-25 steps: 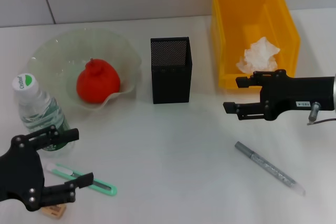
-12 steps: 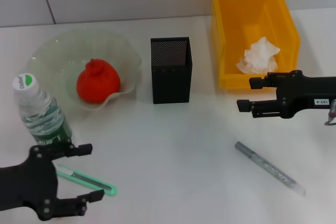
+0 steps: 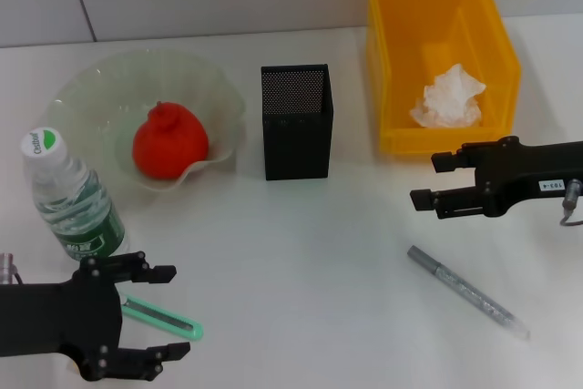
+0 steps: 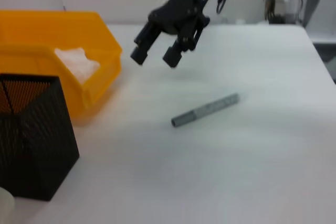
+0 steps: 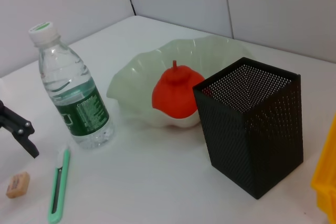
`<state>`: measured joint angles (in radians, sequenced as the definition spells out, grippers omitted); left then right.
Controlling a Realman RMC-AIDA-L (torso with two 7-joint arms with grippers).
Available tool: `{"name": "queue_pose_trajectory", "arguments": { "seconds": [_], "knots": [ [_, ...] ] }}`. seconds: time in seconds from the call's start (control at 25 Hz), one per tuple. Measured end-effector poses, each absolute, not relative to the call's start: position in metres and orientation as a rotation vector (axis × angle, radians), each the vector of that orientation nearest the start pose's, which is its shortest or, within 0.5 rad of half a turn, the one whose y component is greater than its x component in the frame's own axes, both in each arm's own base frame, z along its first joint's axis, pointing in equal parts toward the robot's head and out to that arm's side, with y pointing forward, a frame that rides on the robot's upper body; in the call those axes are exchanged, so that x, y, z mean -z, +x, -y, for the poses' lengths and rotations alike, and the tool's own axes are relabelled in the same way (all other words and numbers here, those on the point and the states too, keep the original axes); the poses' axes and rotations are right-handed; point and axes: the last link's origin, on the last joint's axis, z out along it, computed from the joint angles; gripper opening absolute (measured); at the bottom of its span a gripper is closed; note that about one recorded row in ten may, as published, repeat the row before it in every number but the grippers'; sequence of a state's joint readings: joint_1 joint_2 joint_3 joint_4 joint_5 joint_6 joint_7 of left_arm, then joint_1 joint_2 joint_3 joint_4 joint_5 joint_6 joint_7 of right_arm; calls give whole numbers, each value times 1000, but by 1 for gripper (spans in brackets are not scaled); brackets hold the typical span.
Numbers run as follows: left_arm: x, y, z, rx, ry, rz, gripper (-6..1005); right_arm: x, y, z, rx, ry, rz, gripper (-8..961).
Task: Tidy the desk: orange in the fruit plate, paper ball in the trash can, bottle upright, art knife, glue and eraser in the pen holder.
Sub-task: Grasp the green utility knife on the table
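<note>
Orange (image 3: 169,143): in fruit plate (image 3: 89,97), far left of table (image 3: 301,252).
Paper ball (image 3: 448,97): inside yellow trash can (image 3: 441,6), far right.
Bottle (image 3: 71,198): upright, near-left, just near of the plate.
Pen holder (image 3: 297,121): black mesh, centre, betw. plate and trash can.
Art knife (image 3: 162,316): green, flat on table, near left, by the bottle.
Eraser (image 5: 17,184): on table beside knife, seen in right wrist view only.
Glue (image 3: 466,291): grey stick, flat, near right.
Left gripper (image 3: 157,312): near-left corner, over knife, fingers spread wide, holding nothing.
Right gripper (image 3: 432,179): right side, just near of trash can, above glue; fingers apart, empty.
</note>
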<state>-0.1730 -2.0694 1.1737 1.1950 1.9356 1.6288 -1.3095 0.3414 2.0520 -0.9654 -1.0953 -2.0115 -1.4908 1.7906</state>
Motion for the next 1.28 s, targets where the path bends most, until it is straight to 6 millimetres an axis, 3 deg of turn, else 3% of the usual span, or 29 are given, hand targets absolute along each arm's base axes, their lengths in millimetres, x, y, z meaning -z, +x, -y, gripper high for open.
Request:
{"name": "queue_pose_trajectory", "arguments": {
  "seconds": [0.32, 0.52, 1.28],
  "knots": [
    [-11, -243, -261, 200, -2998, 20, 826, -36, 273, -319, -366, -2671, -824, 767],
    [-8, -228, -265, 36, -3001, -49, 826, -33, 275, -318, -367, -2672, -836, 766],
    [1, -203, -285, -420, -2997, -236, 826, -21, 277, -318, -388, -2696, -879, 766]
  ]
}}
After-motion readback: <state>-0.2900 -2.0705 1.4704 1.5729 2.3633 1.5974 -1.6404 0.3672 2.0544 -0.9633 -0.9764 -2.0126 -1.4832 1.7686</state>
